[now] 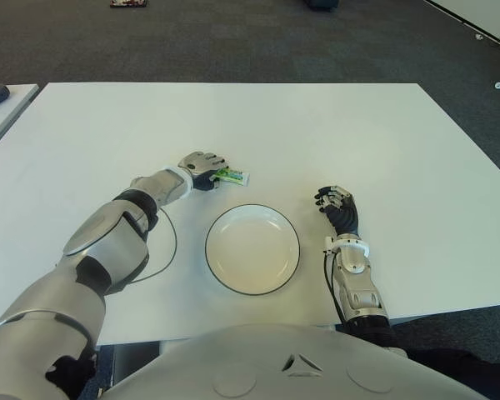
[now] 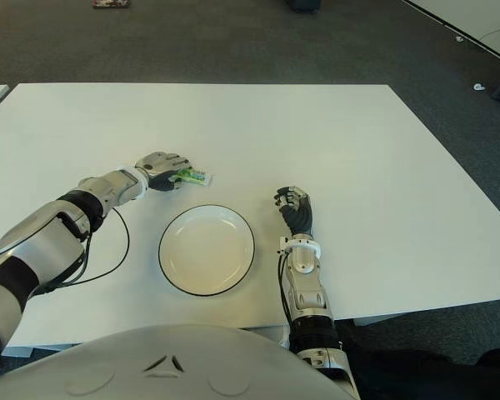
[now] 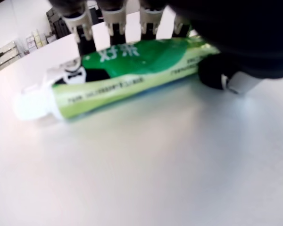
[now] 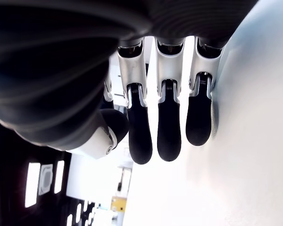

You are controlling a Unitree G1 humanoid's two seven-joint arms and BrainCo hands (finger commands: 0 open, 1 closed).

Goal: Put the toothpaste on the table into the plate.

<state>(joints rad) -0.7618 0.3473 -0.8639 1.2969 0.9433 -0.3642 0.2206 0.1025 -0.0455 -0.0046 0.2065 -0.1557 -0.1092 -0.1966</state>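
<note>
Green toothpaste [image 1: 232, 175] lies flat under left hand [image 1: 202, 168], cap toward robot's left.

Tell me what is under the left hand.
The left hand covers the toothpaste lying on the table; the flat end sticks out toward the right. The tube's far end is hidden by the palm. The plate holds nothing.

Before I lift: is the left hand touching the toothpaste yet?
Touching. The left wrist view shows the left hand's fingers pressed on the far side of the toothpaste, which lies on the table.
</note>
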